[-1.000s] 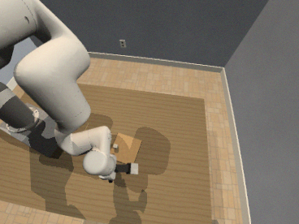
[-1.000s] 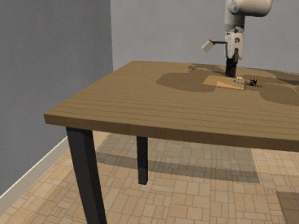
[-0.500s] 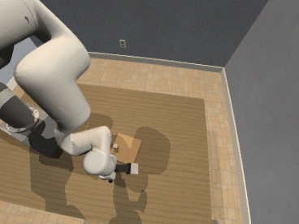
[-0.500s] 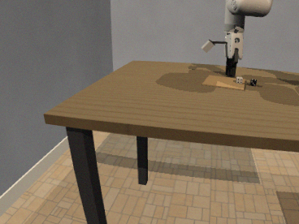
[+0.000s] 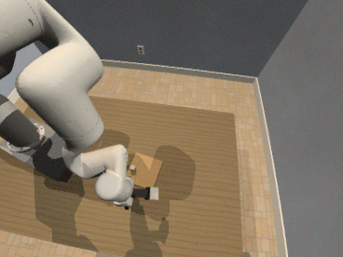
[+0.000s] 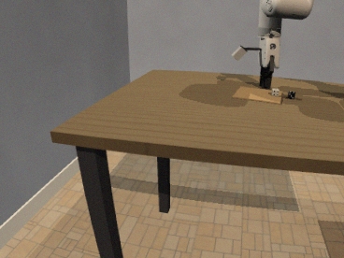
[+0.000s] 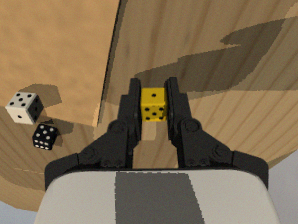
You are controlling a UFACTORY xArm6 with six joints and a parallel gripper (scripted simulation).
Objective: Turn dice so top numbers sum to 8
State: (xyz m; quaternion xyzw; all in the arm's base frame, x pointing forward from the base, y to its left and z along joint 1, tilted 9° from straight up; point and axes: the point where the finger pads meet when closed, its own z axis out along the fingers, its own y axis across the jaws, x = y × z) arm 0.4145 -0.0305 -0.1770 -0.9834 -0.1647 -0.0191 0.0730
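on the wooden surface, the white die sits on the mat; the black die lies off it. the claw pinches the yellow die beside the mat. placement remains incomplete.

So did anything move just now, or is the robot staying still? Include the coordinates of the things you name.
Nothing visibly changed: the arm [image 5: 62,88] [image 6: 269,25], the white die [image 5: 132,168] [image 6: 276,93] [image 7: 23,108], the black die [image 6: 292,94] [image 7: 45,136] and the mat [image 5: 149,172] [image 6: 248,93] [image 7: 50,45] stayed put. The gripper [image 6: 265,87] [image 7: 153,91] holds the yellow die [image 7: 153,105] now, but the earlier pictures don't show when it took hold.
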